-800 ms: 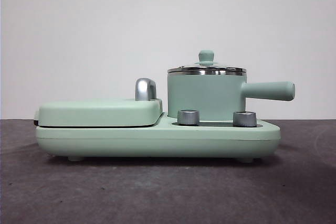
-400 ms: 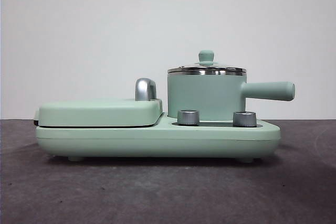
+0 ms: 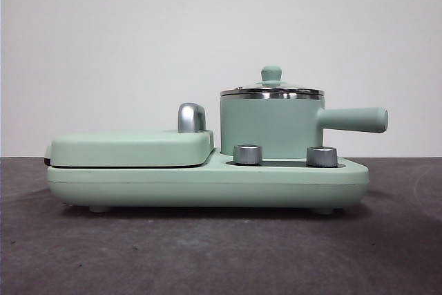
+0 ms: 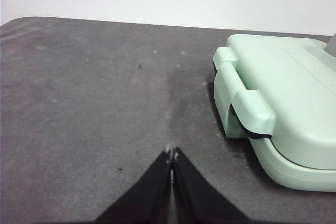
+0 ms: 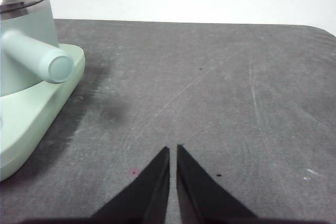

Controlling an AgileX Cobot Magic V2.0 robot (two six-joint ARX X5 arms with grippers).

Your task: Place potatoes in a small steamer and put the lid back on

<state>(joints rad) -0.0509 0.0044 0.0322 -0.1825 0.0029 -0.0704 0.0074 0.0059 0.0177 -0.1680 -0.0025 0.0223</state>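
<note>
The mint-green small steamer (image 3: 271, 128) stands on the right half of a cooking base (image 3: 207, 186), its long side handle (image 3: 356, 119) pointing right. The glass lid (image 3: 271, 91) with a green knob sits on its chrome rim. No potatoes show in any view. My left gripper (image 4: 171, 153) hovers shut over bare table, off the griddle end of the base. My right gripper (image 5: 173, 149) is shut with nothing in it, over the table beyond the steamer's handle (image 5: 39, 59). Neither gripper shows in the front view.
A flat mint-green griddle cover (image 3: 131, 146) with a chrome handle (image 3: 191, 117) lies closed on the base's left half, also seen in the left wrist view (image 4: 283, 103). Two chrome dials (image 3: 248, 154) sit in front of the pot. Dark grey table surrounds the appliance.
</note>
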